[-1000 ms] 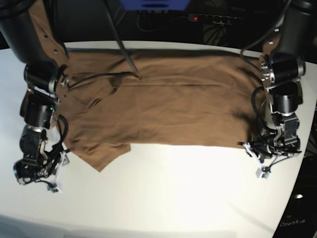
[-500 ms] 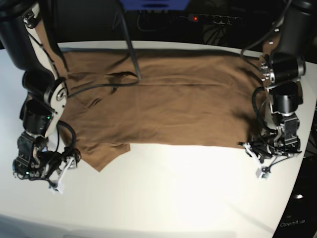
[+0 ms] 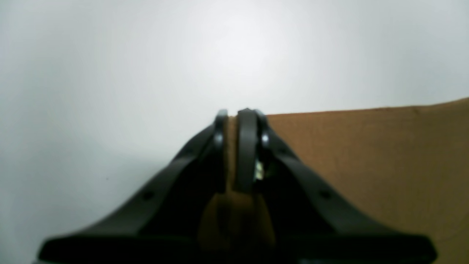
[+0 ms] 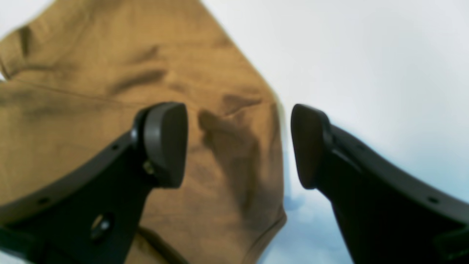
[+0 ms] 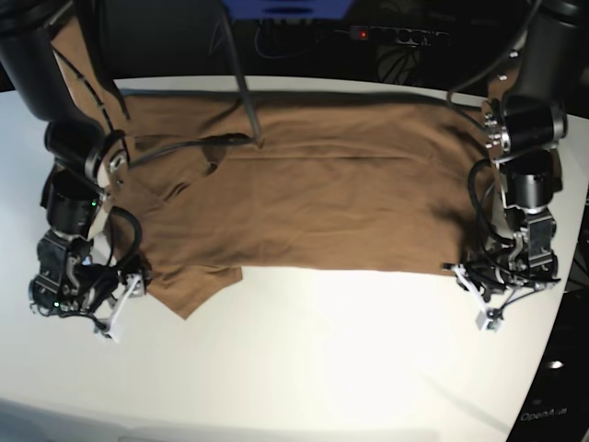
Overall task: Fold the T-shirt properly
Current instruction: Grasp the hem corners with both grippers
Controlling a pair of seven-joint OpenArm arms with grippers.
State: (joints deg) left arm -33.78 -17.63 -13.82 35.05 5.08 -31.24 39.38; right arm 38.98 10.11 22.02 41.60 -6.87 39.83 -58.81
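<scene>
A robotics lab bench: a bare white table (image 5: 322, 368) under bright light, a power strip (image 5: 391, 35) with a red indicator and cables at the dark upper edge.

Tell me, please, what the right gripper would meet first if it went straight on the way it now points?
Most likely the T-shirt: the right gripper is open, with the creased hem corner between its fingers. Depth is unclear.

The T-shirt (image 5: 313, 203) is plain tan-brown with no print. The table (image 5: 350, 359) is white. Both grippers (image 3: 236, 121) (image 4: 238, 146) are black.
</scene>
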